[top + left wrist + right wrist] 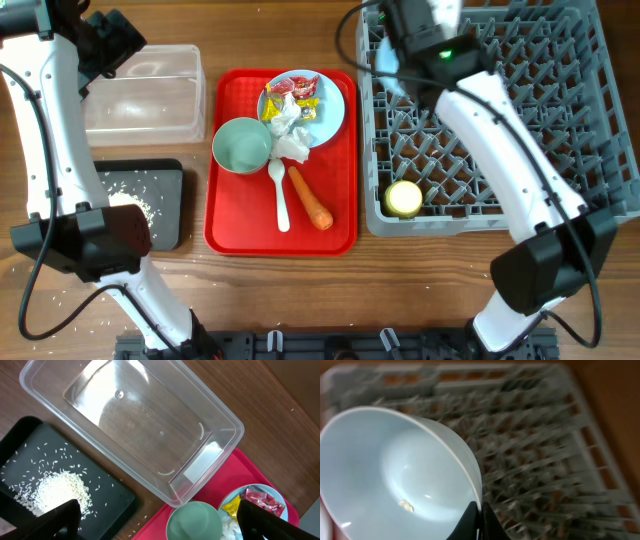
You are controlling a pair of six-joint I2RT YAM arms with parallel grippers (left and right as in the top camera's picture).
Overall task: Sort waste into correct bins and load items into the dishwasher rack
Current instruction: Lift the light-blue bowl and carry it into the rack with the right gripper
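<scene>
Pale blue-green, the bowl (405, 475) hangs from the right hand (479, 519), whose two fingers are pinched shut on a short stretch of its rim. That narrow hold is the first risk. With all the weight to one side of the pinch, the bowl could pivot or slide out, more so as the wrist view is blurred, which suggests motion. Inside it lies a small brownish scrap (406, 505). If the bowl is racked as it is, that waste goes into the rack rather than a bin.

Below is the grey rack (545, 460), and from overhead the bowl is over its far left corner. Whether it touches the pegs (440, 150) cannot be told. A crooked lowering could catch the rim on a peg and lever it out of the fingers, or leave it lying loose. The yellow cup (404, 198) sits in the near left corner, well apart and unlikely to be hit.

Left of the rack, the red tray (228, 200) holds the second bowl (241, 145), plate (335, 110), tissue (288, 135), wrappers (300, 90), carrot (311, 198) and spoon (279, 190).

On the far left of the counter (420, 280), the left hand (157, 515) is spread wide and holds nothing. It is above the clear tub (150, 425) and the black tray (115, 495) with its rice (57, 490).
</scene>
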